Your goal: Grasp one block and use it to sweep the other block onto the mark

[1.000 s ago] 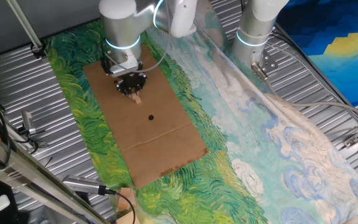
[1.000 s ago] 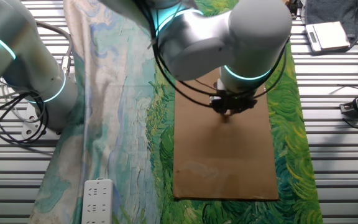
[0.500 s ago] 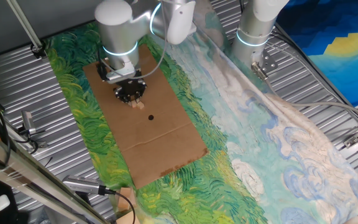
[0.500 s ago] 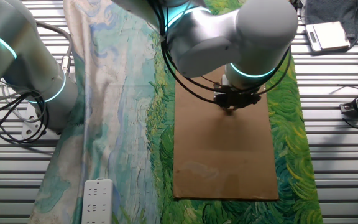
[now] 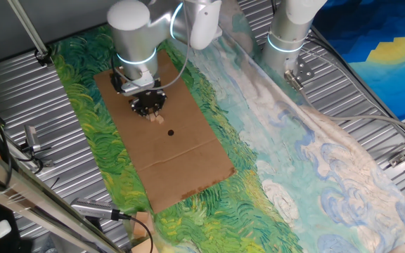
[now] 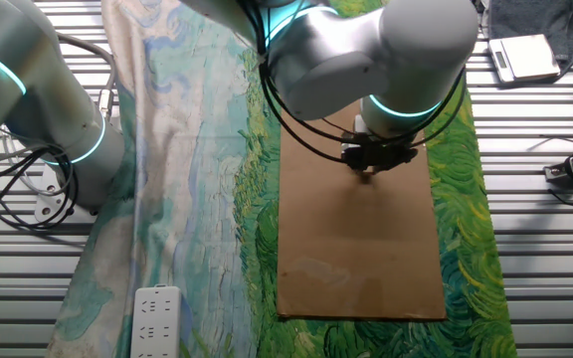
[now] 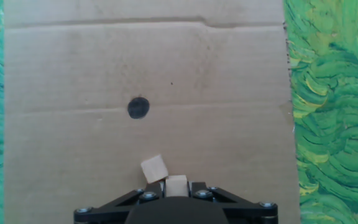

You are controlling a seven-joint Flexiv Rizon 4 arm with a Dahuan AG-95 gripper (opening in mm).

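Since a second ago the gripper [image 7: 176,186] has slid toward the black mark [image 7: 138,107], closed on one tan cube [image 7: 177,185] as a pusher, nudging the loose cube [image 7: 153,168] touching it, still short of the mark.

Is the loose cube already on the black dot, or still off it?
Off it. In the hand view the loose cube lies short of the black dot, with bare cardboard between them.
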